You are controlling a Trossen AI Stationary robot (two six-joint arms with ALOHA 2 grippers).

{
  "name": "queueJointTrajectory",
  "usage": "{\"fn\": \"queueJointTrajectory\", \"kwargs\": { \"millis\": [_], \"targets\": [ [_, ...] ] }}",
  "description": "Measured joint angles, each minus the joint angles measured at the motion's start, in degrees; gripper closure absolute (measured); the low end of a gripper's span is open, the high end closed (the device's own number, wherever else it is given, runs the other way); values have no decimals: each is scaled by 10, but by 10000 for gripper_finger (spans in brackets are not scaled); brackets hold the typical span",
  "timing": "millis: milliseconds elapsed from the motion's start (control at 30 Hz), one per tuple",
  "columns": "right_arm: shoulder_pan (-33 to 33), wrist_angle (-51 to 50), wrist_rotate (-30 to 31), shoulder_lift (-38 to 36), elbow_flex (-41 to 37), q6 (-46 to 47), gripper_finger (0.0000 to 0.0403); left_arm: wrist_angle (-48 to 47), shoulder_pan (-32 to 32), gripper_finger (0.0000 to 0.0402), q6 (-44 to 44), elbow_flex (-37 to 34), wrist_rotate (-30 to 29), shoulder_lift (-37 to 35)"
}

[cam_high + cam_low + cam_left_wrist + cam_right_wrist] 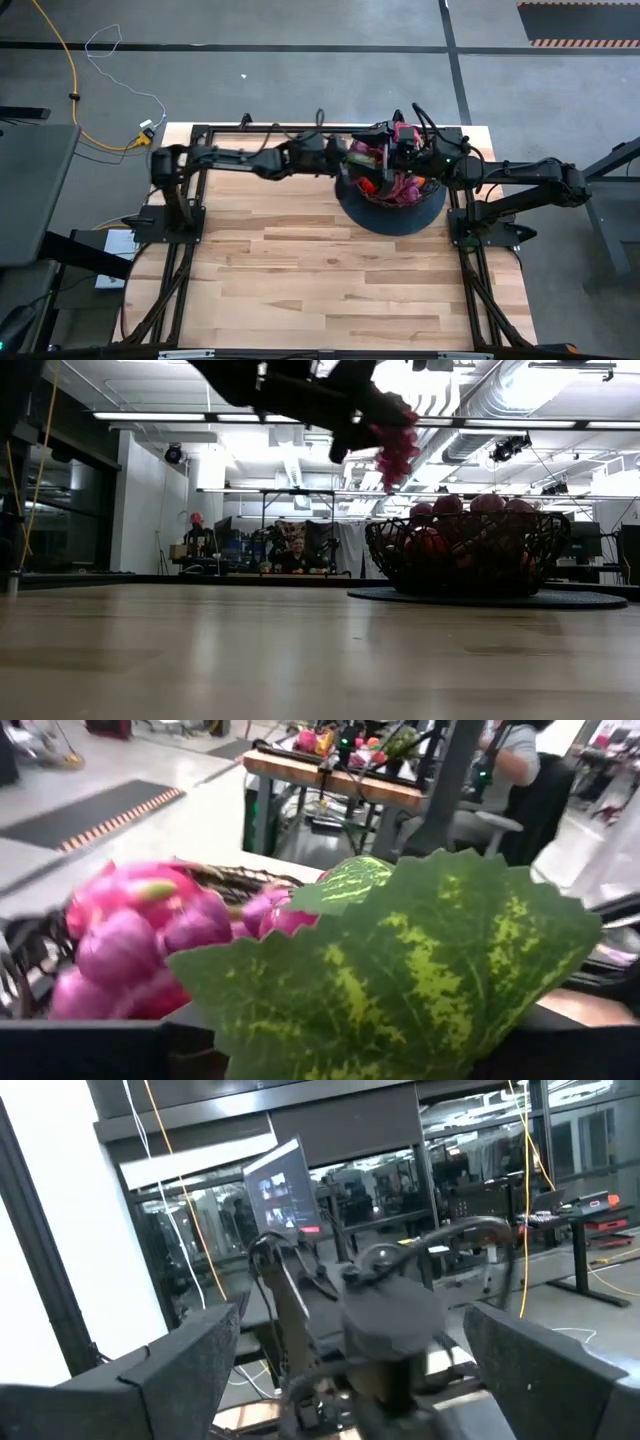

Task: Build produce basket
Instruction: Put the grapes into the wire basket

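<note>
Basket piled with produce at the table's far edge

Basket (413,186) sits on its dark disc at the far edge, heaped with produce (470,505). My left gripper (385,430) hangs above its rim, clamped on a purple grape bunch (398,452) with a green leaf (420,970). My right gripper (350,1370), fingers spread wide and empty, hovers high above the basket.

From my feed I see a grey concrete floor (300,25) crossed by dark lines, a yellow cable (72,75) trailing over it. Beyond the light wood tabletop (330,280), white ceiling ducts (480,400) and strip lights (200,417) hang above cluttered workbenches (330,780), where a person (296,556) sits.
</note>
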Motion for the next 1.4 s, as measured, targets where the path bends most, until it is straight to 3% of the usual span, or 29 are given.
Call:
{"fn": "queueJointTrajectory", "kwargs": {
  "millis": [233,400,900,1133,1400],
  "targets": [
    [0,0,0,0,0,0,27,0,16,218,34,79,-10,83],
    [0,0,0,0,0,0,27,0,22,210,58,98,-33,107],
    [0,0,0,0,0,0,27,-24,22,79,72,98,-37,108],
    [0,0,0,0,0,0,27,-71,38,61,94,98,-58,51],
    [0,-4,0,0,0,8,27,-214,97,66,93,98,-61,-91]
  ]
}}
